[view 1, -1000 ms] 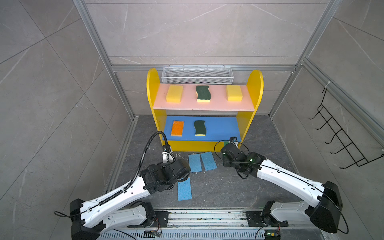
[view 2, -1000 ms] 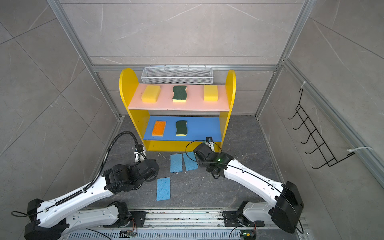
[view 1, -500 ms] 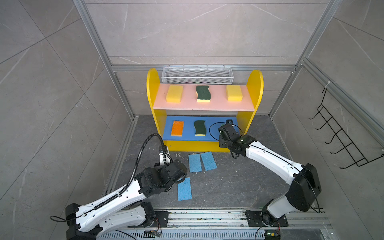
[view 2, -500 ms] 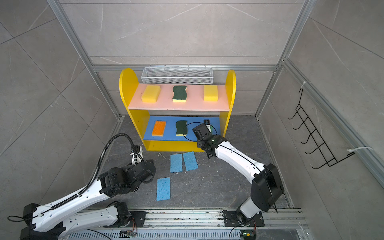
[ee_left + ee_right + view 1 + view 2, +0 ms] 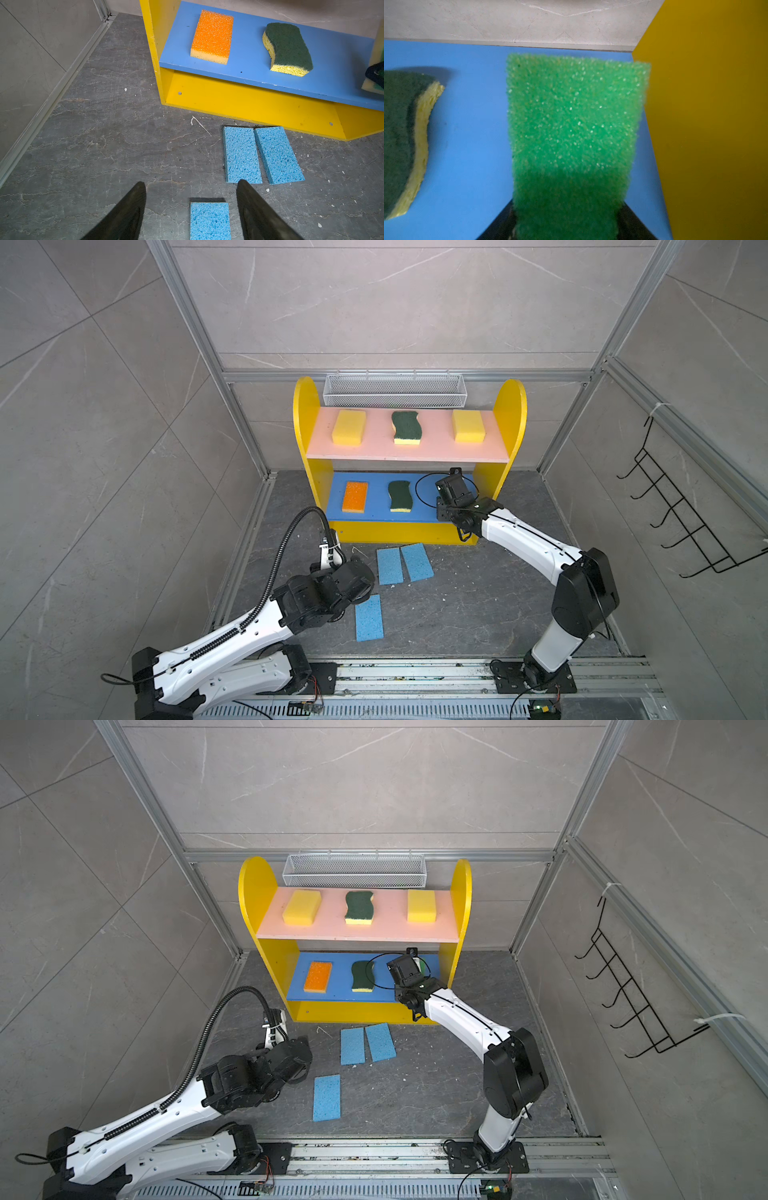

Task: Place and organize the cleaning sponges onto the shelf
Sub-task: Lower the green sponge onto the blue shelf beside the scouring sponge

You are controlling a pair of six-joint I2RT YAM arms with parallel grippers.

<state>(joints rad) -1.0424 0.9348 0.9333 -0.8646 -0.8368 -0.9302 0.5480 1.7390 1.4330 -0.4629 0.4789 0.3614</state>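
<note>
At lower left in a top view, the left claw [image 5: 359, 587] hangs open and empty near a blue sponge [image 5: 369, 617] on the tabletop [image 5: 478, 605]. Further right, the right claw [image 5: 449, 488] grips the green sponge [image 5: 574, 124] over the blue board [image 5: 467, 135] of the shelf [image 5: 305, 418]. It should lower it flat, clear of the yellow side panel [image 5: 716, 124]. Only the right wrist view shows that gap.
</note>
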